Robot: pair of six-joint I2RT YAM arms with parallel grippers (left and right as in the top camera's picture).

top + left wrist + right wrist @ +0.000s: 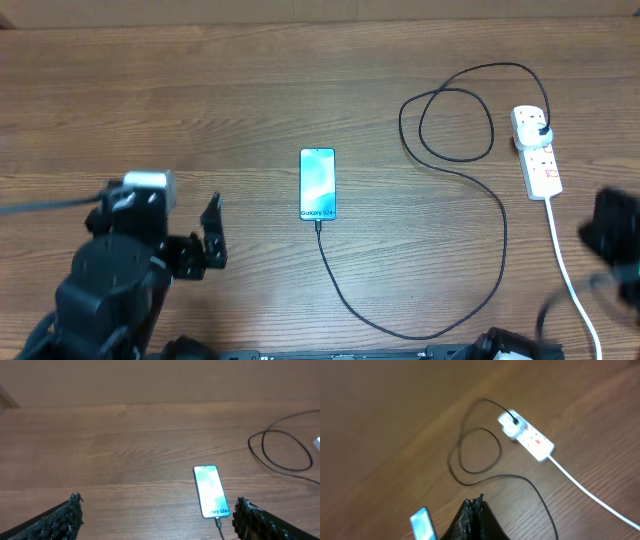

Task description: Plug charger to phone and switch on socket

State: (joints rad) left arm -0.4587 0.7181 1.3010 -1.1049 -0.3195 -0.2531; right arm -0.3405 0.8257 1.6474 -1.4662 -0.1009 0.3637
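Note:
The phone (318, 184) lies flat mid-table with its blue-teal screen lit, also visible in the left wrist view (211, 491) and the right wrist view (421, 524). The charger (497, 235), a thin black cable, has its connector tip (218, 522) in the phone's near end. It loops right to a white plug (541, 128) seated in the socket (537, 152), a white power strip (530, 436). My left gripper (213, 232) stands open left of the phone, holding nothing, fingers (65, 517) wide apart. My right gripper (472, 506) is shut and empty, hovering over the table's right side.
The socket's thick white cord (570, 275) runs toward the table's front right, past my blurred right arm (612, 228). The cable's loop (480, 450) lies left of the strip. Bare wood (125, 450) stretches behind the phone.

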